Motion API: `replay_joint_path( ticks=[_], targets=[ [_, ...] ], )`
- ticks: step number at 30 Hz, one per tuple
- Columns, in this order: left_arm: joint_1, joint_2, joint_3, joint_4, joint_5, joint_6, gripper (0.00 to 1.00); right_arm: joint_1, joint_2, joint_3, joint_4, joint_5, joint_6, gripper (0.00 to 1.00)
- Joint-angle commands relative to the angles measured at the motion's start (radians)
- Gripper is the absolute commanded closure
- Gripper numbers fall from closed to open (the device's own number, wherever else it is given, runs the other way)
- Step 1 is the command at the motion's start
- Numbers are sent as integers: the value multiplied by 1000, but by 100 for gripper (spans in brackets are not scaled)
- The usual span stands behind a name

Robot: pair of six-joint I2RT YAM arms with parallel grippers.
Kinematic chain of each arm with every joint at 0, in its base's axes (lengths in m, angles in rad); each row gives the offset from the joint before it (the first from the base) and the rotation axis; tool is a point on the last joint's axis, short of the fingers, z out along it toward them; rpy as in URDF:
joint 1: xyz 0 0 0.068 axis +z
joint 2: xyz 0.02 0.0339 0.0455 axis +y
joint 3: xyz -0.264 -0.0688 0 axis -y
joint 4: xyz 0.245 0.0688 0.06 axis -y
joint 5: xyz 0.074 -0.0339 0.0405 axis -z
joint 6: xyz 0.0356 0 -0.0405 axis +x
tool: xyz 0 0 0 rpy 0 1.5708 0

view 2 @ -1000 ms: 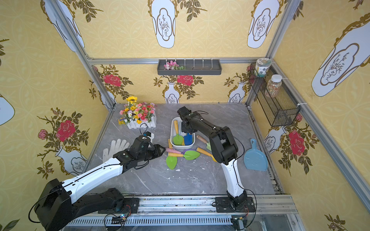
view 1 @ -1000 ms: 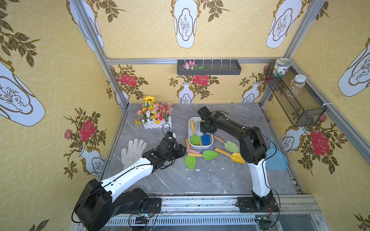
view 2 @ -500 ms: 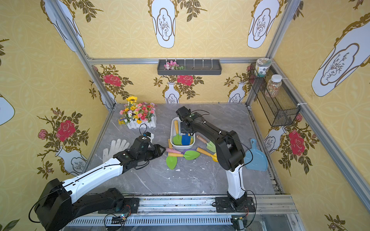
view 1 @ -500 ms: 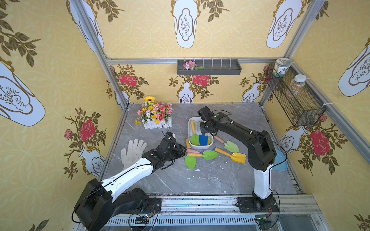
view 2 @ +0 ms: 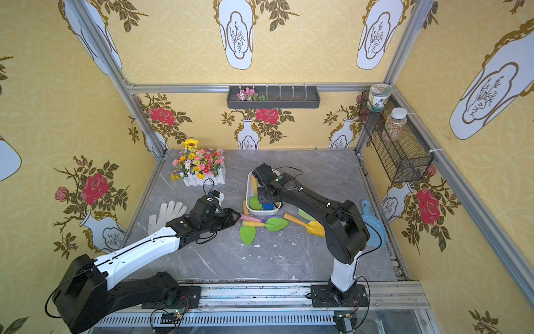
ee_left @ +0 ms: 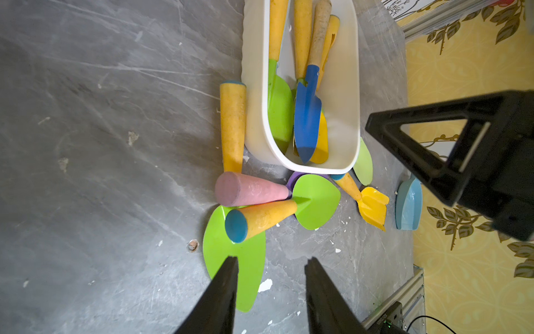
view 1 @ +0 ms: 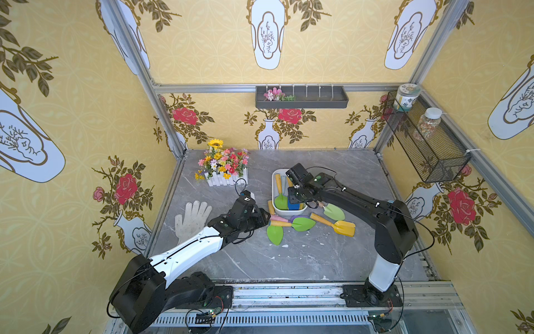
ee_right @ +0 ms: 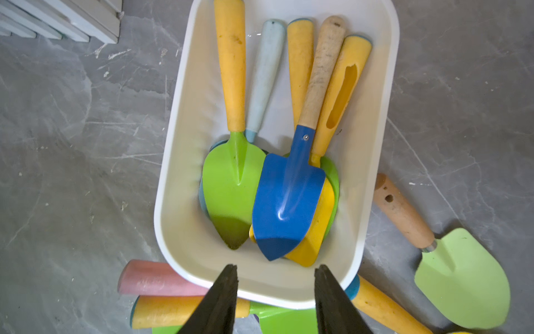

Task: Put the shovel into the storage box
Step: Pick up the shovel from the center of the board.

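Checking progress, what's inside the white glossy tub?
Blue-bladed wooden-handled trowel on top, green-bladed yellow-handled shovel beside it; a yellow shovel and pale-blue-handled shovel show partly; anything deeper is covered.

Box [view 1: 273, 185]: 3 o'clock side under right arm [view 1: 355, 199]. Purple shovel [ee_left: 292, 180]: mostly under green blade [ee_left: 316, 201]. Dustpan [view 2: 377, 231]: 3 o'clock half behind arm. Jar [view 1: 407, 97] label: illegible.

Bright, even light; my views are mostly sharp.
In both top views I see soft light from above, with only weak shadows on the table [view 1: 289, 260]. The walls [view 1: 86, 101] lean and bend toward the edges. In the right wrist view the blue shovel [ee_right: 289, 202] has a small glare, its tip is in shadow, and the right gripper [ee_right: 276, 267] is out of focus.
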Motion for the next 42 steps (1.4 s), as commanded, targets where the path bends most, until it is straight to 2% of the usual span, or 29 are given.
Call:
replay_joint_path(
  ticks=[1,9,16,25,42],
  targets=[
    [0,8,-1,24,14,4,57,17,-41,-46,42,-11,-20,51],
    [1,25,-5,30,27,-5,57,44,-143,-196,109,-71,-51,50],
    [1,37,0,34,30,-5,57,60,-179,-300,194,-165,-125,43],
    [1,3,-23,22,16,-8,57,63,-102,-326,268,-290,-217,44],
    [2,-12,-38,11,-1,-11,57,95,35,-291,300,-293,-298,43]
  ],
)
